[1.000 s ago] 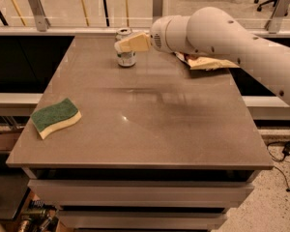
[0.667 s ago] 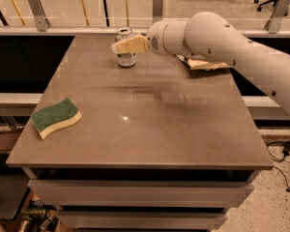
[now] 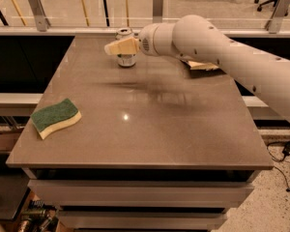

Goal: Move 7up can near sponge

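The 7up can [image 3: 125, 58] stands upright near the table's far edge, left of centre, its silver top showing. My gripper [image 3: 117, 48] reaches in from the right on a white arm; its cream fingers [image 3: 122, 47] lie across the front of the can at about the height of its upper half. The sponge [image 3: 56, 117], green on top with a pale yellow base, lies flat near the table's left front edge, far from the can.
A brown-and-cream chip bag [image 3: 202, 65] lies at the far right of the table, mostly hidden behind my arm. The brown table [image 3: 150, 129] ends at a drop at the front, left and right. A railing runs behind it.
My gripper has shifted slightly left in front of the can. The can and the sponge have not moved.
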Controlling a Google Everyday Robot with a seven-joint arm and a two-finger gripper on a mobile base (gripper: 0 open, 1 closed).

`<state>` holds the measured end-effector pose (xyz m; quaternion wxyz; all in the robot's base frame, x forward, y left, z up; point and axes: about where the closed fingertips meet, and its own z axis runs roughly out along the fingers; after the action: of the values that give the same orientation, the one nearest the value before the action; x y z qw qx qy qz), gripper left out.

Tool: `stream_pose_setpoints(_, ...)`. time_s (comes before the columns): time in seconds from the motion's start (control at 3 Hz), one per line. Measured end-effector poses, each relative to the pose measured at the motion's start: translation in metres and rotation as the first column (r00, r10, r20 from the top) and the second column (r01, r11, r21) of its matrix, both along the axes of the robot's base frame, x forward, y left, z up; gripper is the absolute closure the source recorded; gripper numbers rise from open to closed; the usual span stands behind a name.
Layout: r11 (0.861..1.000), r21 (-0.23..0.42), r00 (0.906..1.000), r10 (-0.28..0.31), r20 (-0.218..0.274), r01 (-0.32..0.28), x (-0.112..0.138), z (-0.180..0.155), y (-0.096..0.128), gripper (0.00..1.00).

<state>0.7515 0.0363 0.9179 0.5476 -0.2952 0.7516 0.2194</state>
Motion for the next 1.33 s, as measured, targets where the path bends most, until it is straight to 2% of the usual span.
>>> stream_pose_setpoints(0.67,1.000,-0.018,0.9996,-0.001,-0.030,0.000,0.019,-0.012,0.012,0.00)
stream_pose_setpoints(1.0,1.000,-0.016,0.9993,0.010,-0.035,-0.011,0.028,-0.015,0.015,0.12)
stream_pose_setpoints(1.33,1.000,-0.016,0.9993,0.013,-0.036,-0.014,0.028,-0.016,0.017,0.32)
